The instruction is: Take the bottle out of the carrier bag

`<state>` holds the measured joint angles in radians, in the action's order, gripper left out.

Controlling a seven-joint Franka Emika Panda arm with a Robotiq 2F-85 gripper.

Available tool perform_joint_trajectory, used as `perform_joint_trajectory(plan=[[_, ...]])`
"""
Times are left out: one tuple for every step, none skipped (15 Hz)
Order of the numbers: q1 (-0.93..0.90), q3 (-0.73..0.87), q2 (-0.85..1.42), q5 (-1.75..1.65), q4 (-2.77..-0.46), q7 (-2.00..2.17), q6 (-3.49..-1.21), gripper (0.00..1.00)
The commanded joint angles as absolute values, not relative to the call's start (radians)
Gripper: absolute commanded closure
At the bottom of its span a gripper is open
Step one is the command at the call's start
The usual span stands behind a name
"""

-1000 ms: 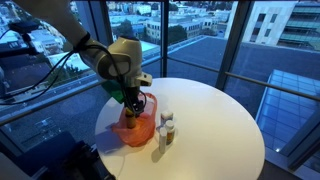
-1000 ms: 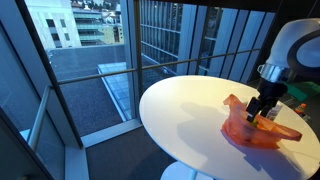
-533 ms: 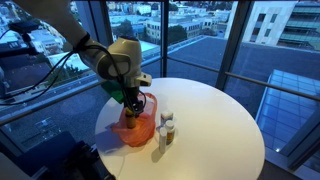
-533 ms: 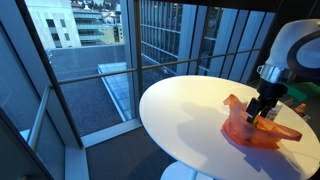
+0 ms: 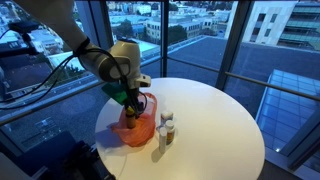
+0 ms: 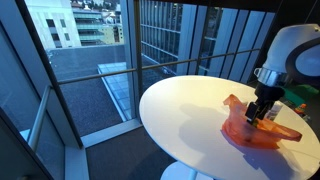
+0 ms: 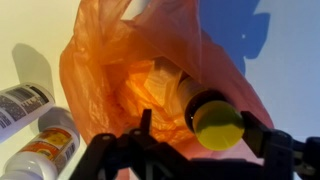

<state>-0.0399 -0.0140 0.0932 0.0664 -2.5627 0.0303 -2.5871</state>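
Only the arm has edged slightly, its fingers [image 7: 146, 130] spread inside the carrier bag's [image 7: 110, 70] open mouth, straddling the bottle [image 7: 217, 120] standing there, apparently ready to close on it.

I have both exterior views set back from the desk [image 5: 220, 120], a little above it, facing the windows [image 5: 180, 30] from different sides; both share the bag [image 5: 140, 132]. My wrist camera looks down into it, close.
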Motion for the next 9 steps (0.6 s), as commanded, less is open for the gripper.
perform_joint_trajectory(plan=[[-0.040,-0.013,0.106,0.016,-2.549,0.067,-2.609,0.44],[-0.041,-0.013,0.105,0.007,-2.549,0.072,-2.610,0.53],[-0.042,-0.013,0.102,0.000,-2.549,0.075,-2.611,0.59],[-0.042,-0.013,0.098,-0.005,-2.548,0.076,-2.607,0.68],[-0.042,-0.013,0.092,-0.011,-2.545,0.079,-2.603,0.77],[-0.042,-0.013,0.082,-0.015,-2.544,0.079,-2.598,0.80],[-0.041,-0.012,0.074,-0.021,-2.543,0.080,-2.592,0.80],[-0.039,-0.013,0.064,-0.019,-2.541,0.075,-2.584,0.80],[-0.038,-0.012,0.055,-0.017,-2.539,0.072,-2.579,0.80]])
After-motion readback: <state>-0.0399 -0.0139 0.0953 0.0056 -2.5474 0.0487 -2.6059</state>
